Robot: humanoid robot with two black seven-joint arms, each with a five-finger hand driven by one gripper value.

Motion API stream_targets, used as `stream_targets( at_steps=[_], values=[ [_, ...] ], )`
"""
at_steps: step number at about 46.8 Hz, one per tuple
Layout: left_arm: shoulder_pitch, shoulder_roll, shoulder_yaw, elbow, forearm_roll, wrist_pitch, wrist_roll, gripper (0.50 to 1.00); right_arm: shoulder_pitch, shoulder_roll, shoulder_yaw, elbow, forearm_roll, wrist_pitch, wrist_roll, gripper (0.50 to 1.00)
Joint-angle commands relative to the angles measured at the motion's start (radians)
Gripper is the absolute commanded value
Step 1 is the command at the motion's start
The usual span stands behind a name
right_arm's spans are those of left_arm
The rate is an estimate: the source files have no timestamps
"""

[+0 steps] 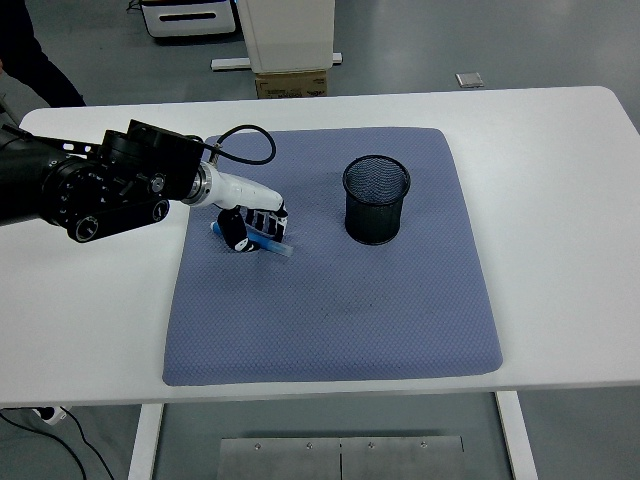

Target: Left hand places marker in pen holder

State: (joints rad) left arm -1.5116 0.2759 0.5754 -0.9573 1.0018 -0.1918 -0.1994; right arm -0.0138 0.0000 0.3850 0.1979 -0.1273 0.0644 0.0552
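Observation:
A blue marker (262,240) lies on the blue-grey mat (330,300), left of centre. My left hand (248,226) is down on it with the fingers curled around its left half; the marker's right end pokes out toward the lower right. The black mesh pen holder (376,199) stands upright on the mat to the right of the hand, about a hand's length away. The right hand is out of view.
The mat covers the middle of the white table (560,200). A black cable (240,140) loops from my left wrist over the mat's far left corner. A person's dark sleeve (35,55) shows at the top left.

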Motion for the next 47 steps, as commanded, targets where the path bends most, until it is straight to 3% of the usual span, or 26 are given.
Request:
stream_targets(
  at_steps=[1, 24, 26, 29, 36, 47],
  values=[
    [-0.001, -0.001, 0.000, 0.000, 0.000, 0.000, 0.000, 0.572, 0.000, 0.000, 0.000, 0.000, 0.000, 0.000, 0.000, 1.000],
    [-0.009, 0.000, -0.006, 0.003, -0.002, 0.002, -0.003, 0.549, 0.000, 0.000, 0.000, 0.000, 0.000, 0.000, 0.000, 1.000],
    [-0.009, 0.000, -0.006, 0.003, -0.002, 0.003, -0.003, 0.560, 0.000, 0.000, 0.000, 0.000, 0.000, 0.000, 0.000, 1.000],
    [-0.009, 0.002, -0.008, 0.003, -0.002, 0.003, -0.005, 0.616, -0.002, 0.000, 0.000, 0.000, 0.000, 0.000, 0.000, 1.000],
    [-0.009, 0.000, -0.006, 0.003, 0.001, 0.002, -0.003, 0.590, 0.000, 0.000, 0.000, 0.000, 0.000, 0.000, 0.000, 1.000],
    [-0.010, 0.003, -0.006, 0.002, 0.015, 0.002, -0.005, 0.628, 0.000, 0.000, 0.000, 0.000, 0.000, 0.000, 0.000, 1.000]
  ],
)
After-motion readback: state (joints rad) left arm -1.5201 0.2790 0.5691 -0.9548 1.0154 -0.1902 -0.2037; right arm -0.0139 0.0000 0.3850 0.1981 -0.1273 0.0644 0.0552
